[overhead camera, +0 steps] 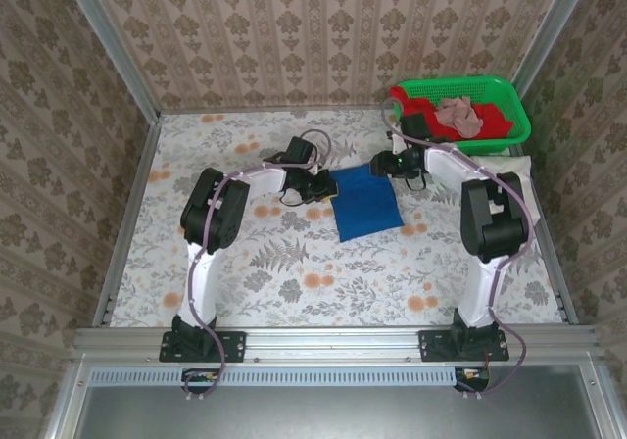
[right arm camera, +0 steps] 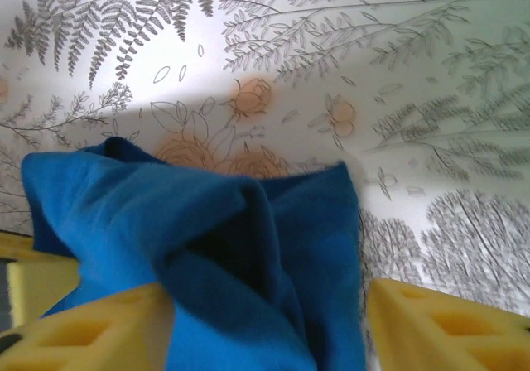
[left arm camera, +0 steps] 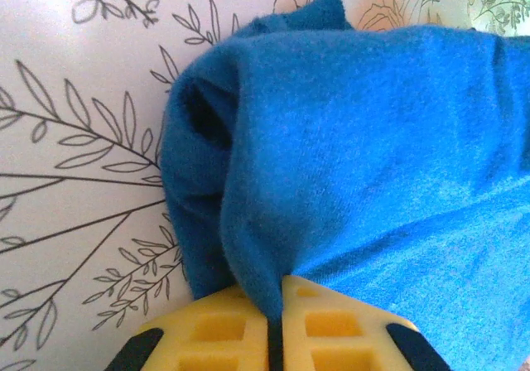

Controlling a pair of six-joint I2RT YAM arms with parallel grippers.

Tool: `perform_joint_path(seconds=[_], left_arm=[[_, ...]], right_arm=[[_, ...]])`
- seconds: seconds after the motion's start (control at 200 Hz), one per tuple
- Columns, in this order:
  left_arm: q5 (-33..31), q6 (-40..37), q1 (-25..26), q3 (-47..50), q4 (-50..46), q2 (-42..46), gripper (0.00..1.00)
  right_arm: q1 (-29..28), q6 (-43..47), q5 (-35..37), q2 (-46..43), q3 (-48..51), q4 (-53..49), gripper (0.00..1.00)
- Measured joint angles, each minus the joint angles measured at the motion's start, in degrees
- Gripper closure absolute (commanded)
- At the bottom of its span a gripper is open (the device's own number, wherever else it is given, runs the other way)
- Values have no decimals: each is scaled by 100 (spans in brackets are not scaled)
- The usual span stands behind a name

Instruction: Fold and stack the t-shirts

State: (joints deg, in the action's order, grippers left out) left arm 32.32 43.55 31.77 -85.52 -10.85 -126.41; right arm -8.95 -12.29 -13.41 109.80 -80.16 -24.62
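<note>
One blue t-shirt [overhead camera: 365,202] | left tool [left arm camera: 274,305] pinches edge (right tool [right arm camera: 257,295] spread)

- The royal-blue soft cloth t-shirt [left arm camera: 373,164] runs off the right and bottom edges of the left wrist view; its folds hide the inner layers.
- The left arm's yellow lattice fingers [left arm camera: 248,301] and the right arm's yellow fingers [right arm camera: 447,313] are cut by the bottom edge.
- From above, the red cloth [overhead camera: 495,118] and the pinkish cloth [overhead camera: 458,116] in the green plastic lattice basket [overhead camera: 460,82] are too small to identify.
- A cream-white cloth [overhead camera: 519,172] lies partly hidden behind the right arm [overhead camera: 487,219].

The floral-patterned table [overhead camera: 294,272] carries a folded blue t-shirt [overhead camera: 365,204], a green basket [overhead camera: 517,114] and a cream cloth [overhead camera: 519,165].
</note>
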Motion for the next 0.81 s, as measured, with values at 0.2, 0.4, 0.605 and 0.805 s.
perform_joint_path(seconds=[0.2,0.4,0.605,0.805], left_arm=[[24,0,2,0,-2,-2,82],[66,-2,0,-9,-11,-2,81],[92,-2,-2,-9,-7,-9,79],[131,0,-9,-20,-4,-24,79]], right_arm=[[306,-59,-479,-686,658,120,29],[343,-149,-1001,-658,1239,136,29],[328,-186,-1322,-350,1311,393,28],[328,-192,-1504,-17,1311,588,28]])
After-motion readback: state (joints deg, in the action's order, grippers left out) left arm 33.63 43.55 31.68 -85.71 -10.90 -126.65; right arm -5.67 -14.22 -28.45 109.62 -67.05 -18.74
